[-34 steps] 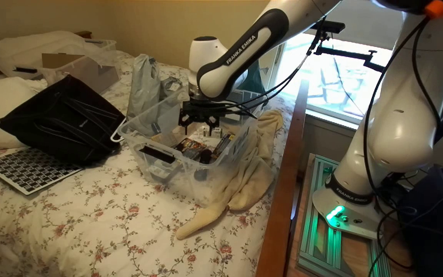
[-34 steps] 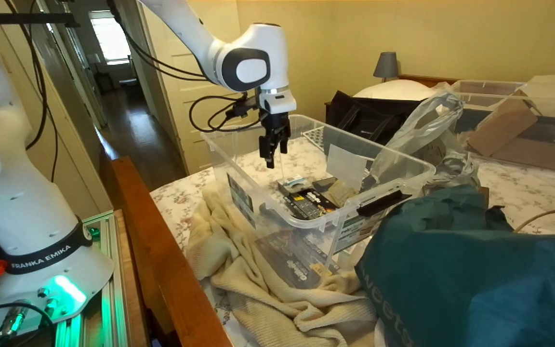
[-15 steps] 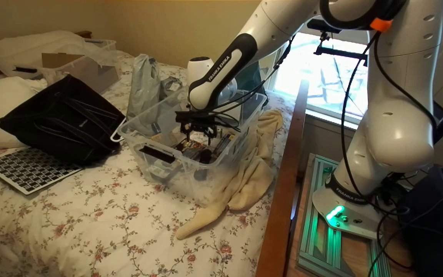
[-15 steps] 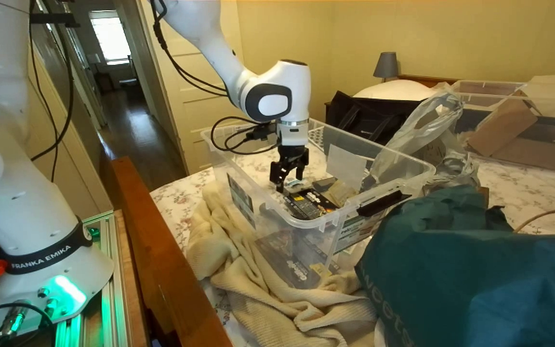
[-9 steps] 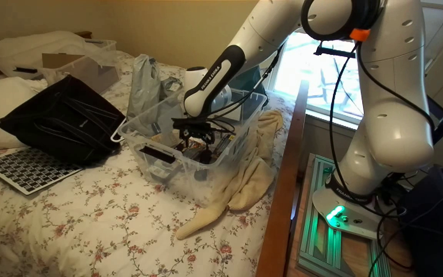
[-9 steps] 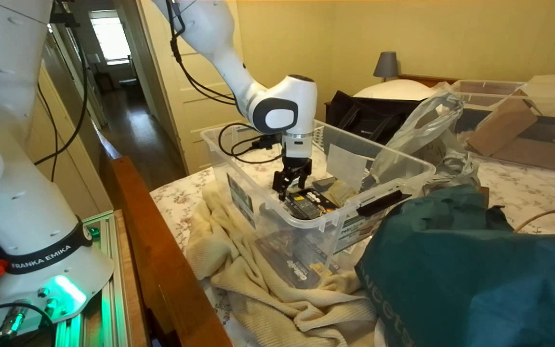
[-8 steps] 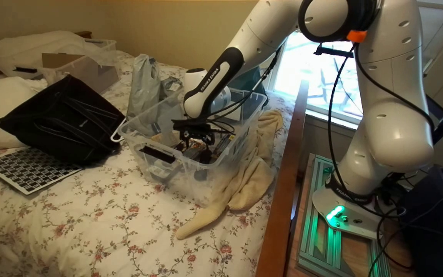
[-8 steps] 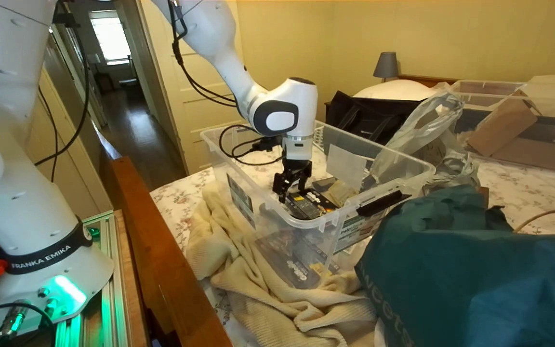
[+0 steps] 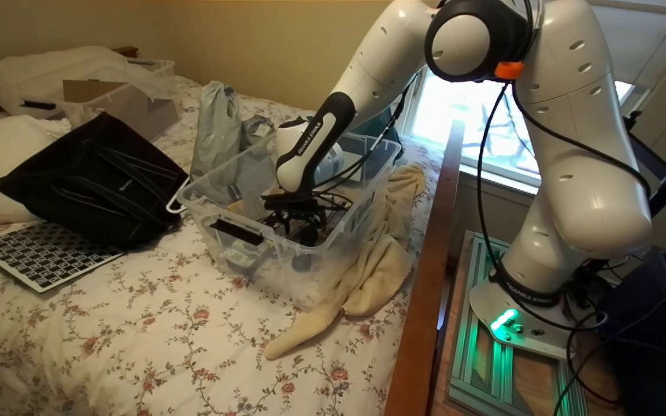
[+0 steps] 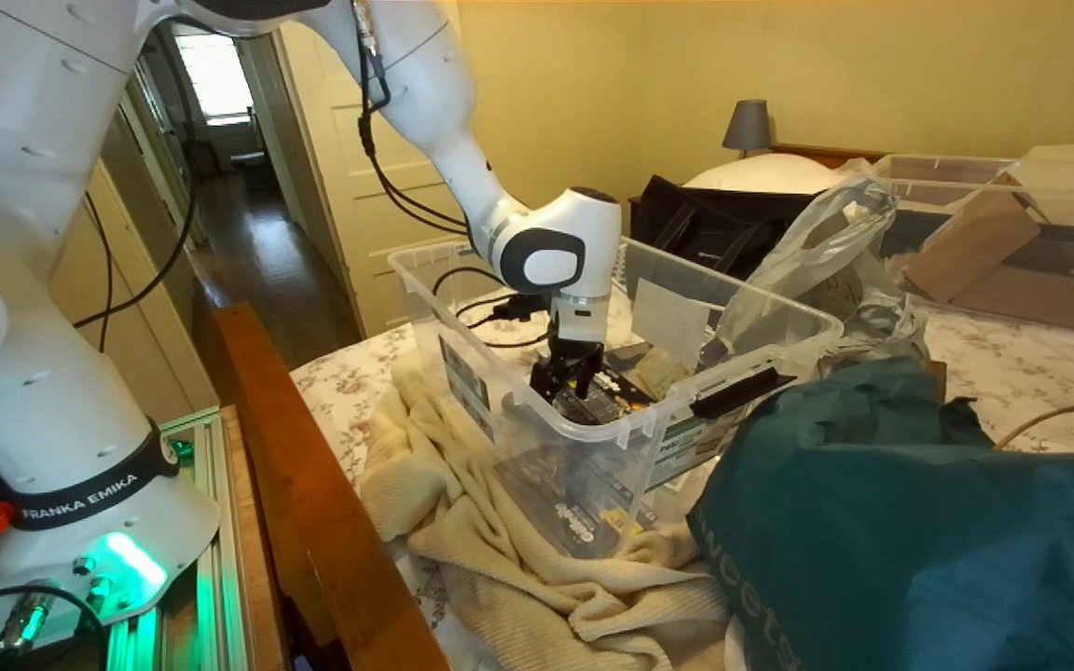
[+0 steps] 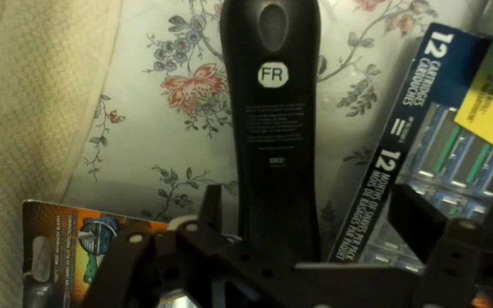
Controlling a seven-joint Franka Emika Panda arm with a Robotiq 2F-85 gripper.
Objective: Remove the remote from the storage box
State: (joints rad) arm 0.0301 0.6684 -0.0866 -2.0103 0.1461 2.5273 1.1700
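The remote (image 11: 274, 128) is long and black, with a white FR sticker, and lies lengthwise in the wrist view. I cannot make it out clearly in the exterior views. The storage box, a clear plastic bin with a thick rim, shows in both exterior views (image 9: 278, 277) (image 10: 584, 431). My gripper is down inside the box in both exterior views (image 9: 295, 224) (image 10: 562, 391). In the wrist view the gripper (image 11: 308, 203) is open, with one fingertip left of the remote and the other to its right, over a cartridge pack. Its linkage hides the remote's lower end.
In the box, a dark razor cartridge pack (image 11: 379, 171) lies right of the remote and an orange pack (image 11: 75, 231) at lower left. A beige blanket (image 10: 472, 522) lies along the box. A teal bag (image 10: 919, 503), grey plastic bag (image 9: 217, 133) and black case (image 9: 102, 179) stand nearby.
The arm has come down, and my gripper has gone from above the contents to low among them, inside the box. The box and the things around it have not moved.
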